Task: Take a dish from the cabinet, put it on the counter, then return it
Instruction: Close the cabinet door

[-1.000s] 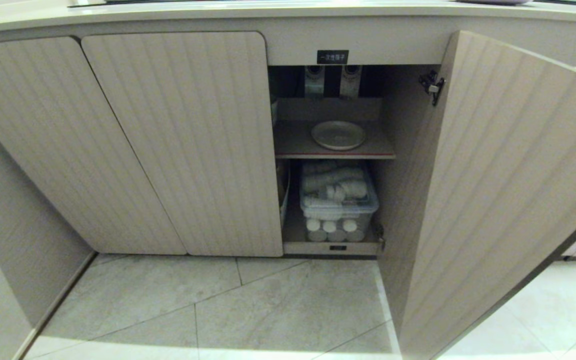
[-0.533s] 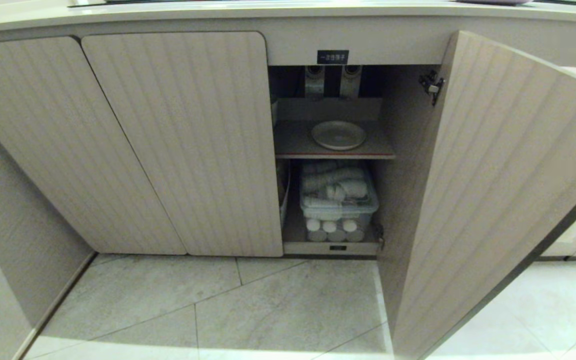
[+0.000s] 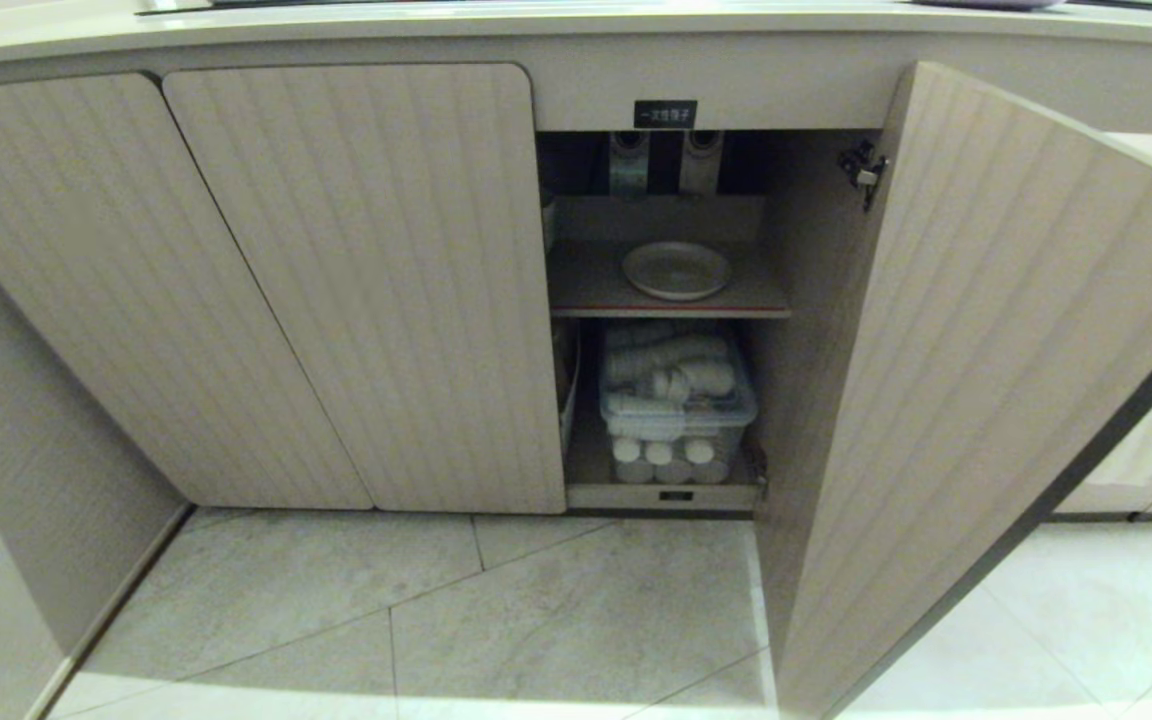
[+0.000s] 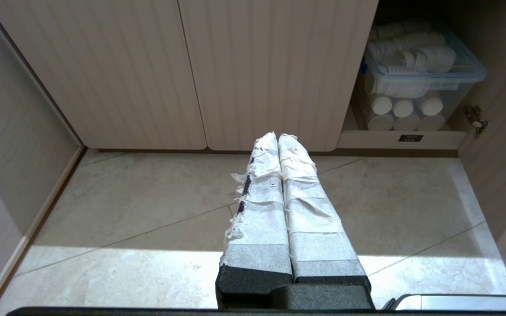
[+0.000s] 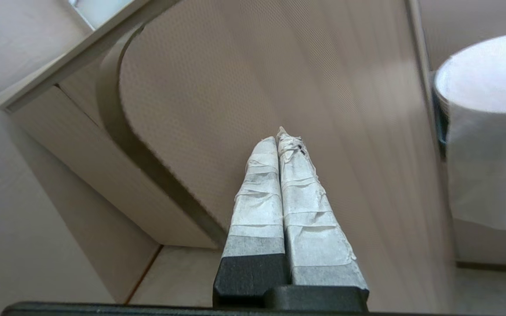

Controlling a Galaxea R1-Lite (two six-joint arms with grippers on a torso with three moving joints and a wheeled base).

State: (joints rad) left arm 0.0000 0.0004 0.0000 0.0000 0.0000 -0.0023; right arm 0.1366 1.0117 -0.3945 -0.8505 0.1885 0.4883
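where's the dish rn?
Head view: the dish lies on the upper shelf inside the open cabinet, right of centre, above the clear bin of white cups.

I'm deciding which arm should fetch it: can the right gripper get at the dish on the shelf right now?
Probably not directly. The right gripper, shut, sits at the outer face of the open cabinet door, which stands between it and the dish.
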